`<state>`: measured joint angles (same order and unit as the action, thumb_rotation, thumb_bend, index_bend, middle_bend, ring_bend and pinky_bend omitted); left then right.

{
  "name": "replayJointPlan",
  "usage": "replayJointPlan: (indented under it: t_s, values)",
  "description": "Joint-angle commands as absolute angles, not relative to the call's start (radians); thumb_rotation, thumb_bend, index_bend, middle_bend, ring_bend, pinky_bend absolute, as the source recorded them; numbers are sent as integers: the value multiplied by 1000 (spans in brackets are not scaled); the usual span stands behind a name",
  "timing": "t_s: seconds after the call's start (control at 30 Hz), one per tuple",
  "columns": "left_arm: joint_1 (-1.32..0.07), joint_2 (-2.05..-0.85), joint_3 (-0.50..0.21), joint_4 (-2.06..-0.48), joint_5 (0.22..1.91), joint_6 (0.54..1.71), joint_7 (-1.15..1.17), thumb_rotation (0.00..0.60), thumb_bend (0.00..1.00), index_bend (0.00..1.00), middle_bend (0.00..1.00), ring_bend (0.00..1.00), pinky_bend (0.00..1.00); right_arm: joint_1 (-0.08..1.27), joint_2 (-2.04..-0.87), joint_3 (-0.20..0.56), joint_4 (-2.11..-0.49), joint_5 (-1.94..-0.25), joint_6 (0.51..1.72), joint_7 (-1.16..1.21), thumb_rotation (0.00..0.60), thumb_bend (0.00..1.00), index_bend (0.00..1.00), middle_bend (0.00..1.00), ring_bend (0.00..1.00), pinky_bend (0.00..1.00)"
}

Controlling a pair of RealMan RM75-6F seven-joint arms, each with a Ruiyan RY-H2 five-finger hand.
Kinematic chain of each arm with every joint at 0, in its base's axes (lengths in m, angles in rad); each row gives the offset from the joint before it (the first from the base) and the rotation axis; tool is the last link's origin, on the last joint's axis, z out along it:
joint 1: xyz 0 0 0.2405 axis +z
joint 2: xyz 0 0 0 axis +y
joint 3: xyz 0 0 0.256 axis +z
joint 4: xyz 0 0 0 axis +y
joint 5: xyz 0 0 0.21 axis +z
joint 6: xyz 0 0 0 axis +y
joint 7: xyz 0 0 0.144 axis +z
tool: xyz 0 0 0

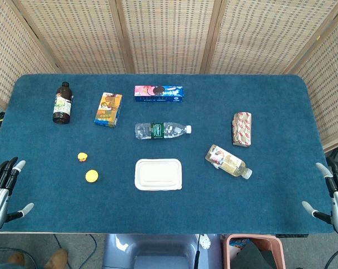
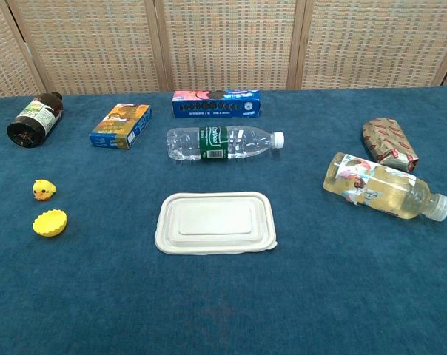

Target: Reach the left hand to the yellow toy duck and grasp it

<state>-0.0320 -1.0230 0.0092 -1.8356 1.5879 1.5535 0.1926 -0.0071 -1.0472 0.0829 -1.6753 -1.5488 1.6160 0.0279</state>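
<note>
With our left hand (image 1: pixel 1 193) and right hand (image 1: pixel 336 196) both released and empty at the worktop (image 1: pixel 270 185) edge, the yellow toy duck (image 1: pixel 82 157) sits just beside a yellow cap (image 1: pixel 91 176), which we judge our fingers might grab instead.

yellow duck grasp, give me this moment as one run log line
phase: pre-reach | left hand: open, at table edge | right hand: open, idle | yellow toy duck: untouched, upright

Left hand (image 1: pixel 2 188): at lower left edge of head view, fingers spread and extended, holding nothing.
Right hand (image 1: pixel 334 196): at lower right edge, fingers apart, holding nothing.
Chest view: neither hand visible.
</note>
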Motion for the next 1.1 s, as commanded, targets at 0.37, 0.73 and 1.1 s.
replayJointPlan:
  t_s: [0.37,0.73,1.1]
  values:
    - [-152,-1075,-70,-1748,1500,1397,156,600,11,0,0,0,0,-9,-1028,77,-1699,-1539,1601,40,600,0,0,0,0,0]
    - [-451,-1270,-178,-1376,1350,996,73,600,179,149,0,0,0,11,-1026,91,-1693,-1486,1549,60,600,0,0,0,0,0]
    - [-555,-1452,-176,-1120,1257,852,84,600,163,327,0,0,0,24,-1032,97,-1678,-1455,1514,65,600,0,0,0,0,0]
